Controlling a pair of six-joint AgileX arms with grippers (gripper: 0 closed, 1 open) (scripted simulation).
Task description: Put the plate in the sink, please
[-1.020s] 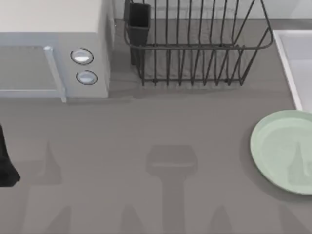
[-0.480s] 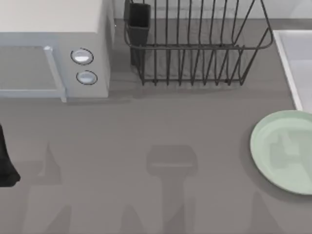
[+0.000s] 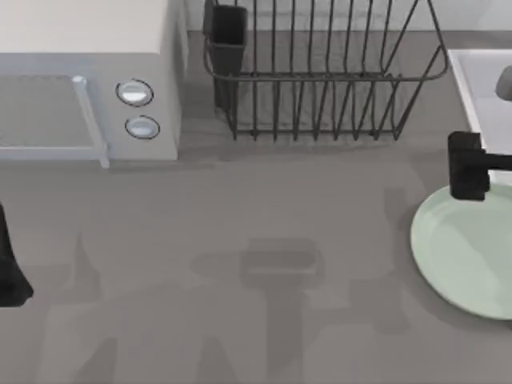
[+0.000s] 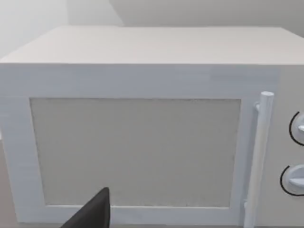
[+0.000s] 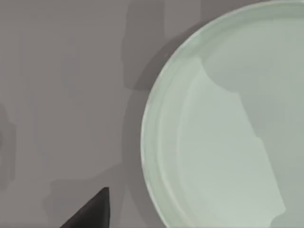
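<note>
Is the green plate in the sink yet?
No. The plate lies flat on the grey table, in front of the sink. The right gripper is over the plate's far rim; the left arm is parked.

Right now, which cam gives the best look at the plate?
The right wrist view: the plate sits close below the camera, its raised rim and inner surface plain, though part runs off frame. The top view shows the plate at the table's right edge, cut off, with the right hand above its rim. The left wrist view faces the microwave.
</note>
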